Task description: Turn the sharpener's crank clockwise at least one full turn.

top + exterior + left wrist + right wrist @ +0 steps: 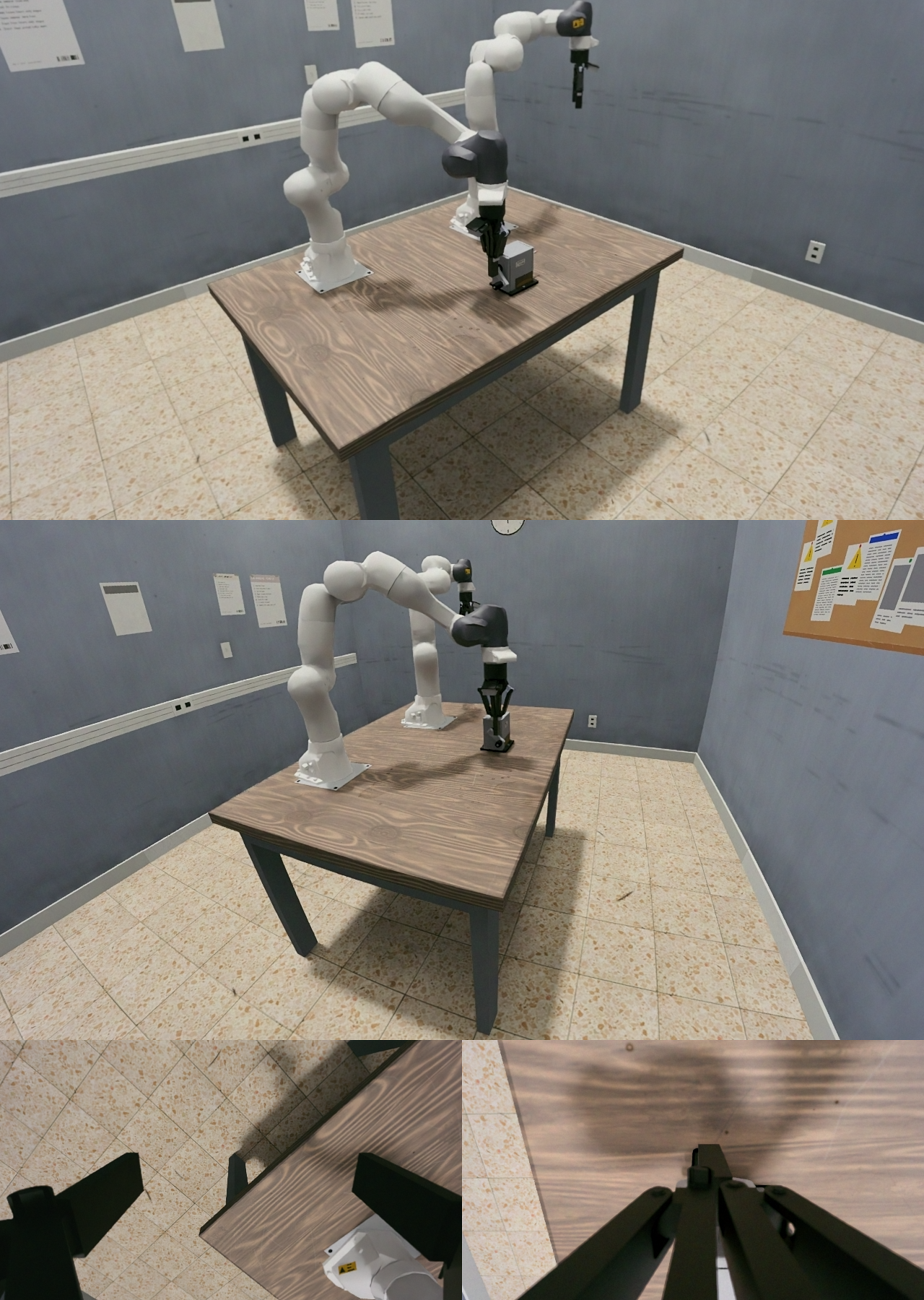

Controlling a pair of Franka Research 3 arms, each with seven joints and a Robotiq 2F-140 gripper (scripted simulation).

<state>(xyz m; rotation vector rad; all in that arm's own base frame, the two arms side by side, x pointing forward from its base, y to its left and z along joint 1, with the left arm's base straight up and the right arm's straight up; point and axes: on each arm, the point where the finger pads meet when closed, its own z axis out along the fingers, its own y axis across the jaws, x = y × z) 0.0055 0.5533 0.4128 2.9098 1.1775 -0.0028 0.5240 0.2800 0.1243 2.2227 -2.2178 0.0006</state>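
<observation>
Blue-grey walls (710,142) (620,649) and a speckled tile floor (775,388) (659,908) (108,1112) (484,1148) surround the wooden table (413,349) (419,810) (289,1202) (606,1112). Right of centre in the top view, the grey sharpener (519,263) (487,728) (726,1283) stands upright on it, its crank (499,279) (496,739) on the side facing the lower left. The right gripper (493,271) (497,725) (708,1161) points down just beside that side, fingers closed with nothing between them. Whether they touch the crank I cannot tell.

The step looks like pushing the crank around with closed fingers. Its knob seems low, so clockwise, as the exterior view faces it, should run toward picture left, then up, over the top and down to the right. The push should stay square to the crank's arm, with the fingertips moving around behind the knob; a straight shove could slip off or drag the body. How much turning is done cannot be judged, so going a little beyond one full turn is wise.

The low part of the circle passes near the tabletop and the dark base, so the tips need care there. The body limits movement toward the upper right, while the lower-left side offers room to back away. The left gripper (578,103) (465,609) (247,1172), open wide around nothing, hangs high and well apart at the upper right of the top view, clear of this work.
</observation>
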